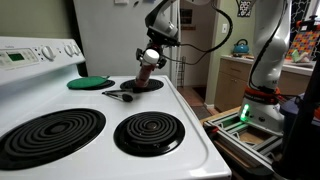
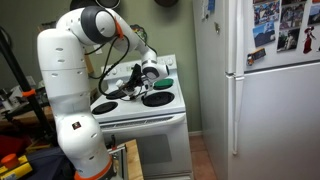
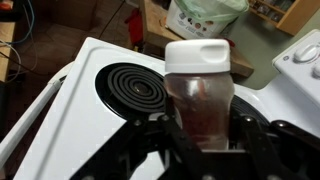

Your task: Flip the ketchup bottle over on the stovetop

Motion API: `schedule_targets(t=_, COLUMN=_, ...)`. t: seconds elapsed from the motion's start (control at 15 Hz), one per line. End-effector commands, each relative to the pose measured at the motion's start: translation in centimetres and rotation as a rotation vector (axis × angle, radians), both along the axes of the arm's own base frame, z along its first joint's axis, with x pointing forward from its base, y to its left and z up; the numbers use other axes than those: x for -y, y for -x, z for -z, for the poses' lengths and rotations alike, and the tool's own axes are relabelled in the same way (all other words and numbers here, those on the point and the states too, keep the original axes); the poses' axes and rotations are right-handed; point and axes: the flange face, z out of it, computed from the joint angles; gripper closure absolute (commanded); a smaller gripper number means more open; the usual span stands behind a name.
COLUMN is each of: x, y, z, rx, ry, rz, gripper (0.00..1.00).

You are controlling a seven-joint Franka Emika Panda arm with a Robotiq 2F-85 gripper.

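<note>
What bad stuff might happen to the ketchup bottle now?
1. The gripper pinches the ketchup bottle by its smooth sides, so it might slip and drop onto the stovetop.
2. Set down on the bumpy burner coil, it might wobble and topple onto the utensil nearby.

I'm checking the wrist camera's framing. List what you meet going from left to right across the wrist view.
black coil burner → ketchup bottle → white control panel. The gripper parts and the second burner behind them overlap the bottle, so they are left out.
</note>
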Motion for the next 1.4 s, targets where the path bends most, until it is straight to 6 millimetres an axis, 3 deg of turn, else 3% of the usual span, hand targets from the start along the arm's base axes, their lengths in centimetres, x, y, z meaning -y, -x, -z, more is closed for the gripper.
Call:
schedule_targets(t=0.0, x=0.0, y=-0.1, z=0.0, rx=-0.001, ry=0.000, rz=-0.001, gripper=0.78)
schedule_targets(t=0.27, x=0.2, y=0.2, z=0.8, rx=-0.176, ry=-0.044, rz=0.075, gripper=0.78)
schedule_targets(t=0.67, x=1.8, y=1.0, z=3.1, rx=-0.383, ry=0.097, rz=0.187, gripper=0.78)
schedule_targets(t=1.33, x=4.9, y=2.3, z=5.8, rx=-0.498, ry=0.239, rz=0.276, gripper=0.78)
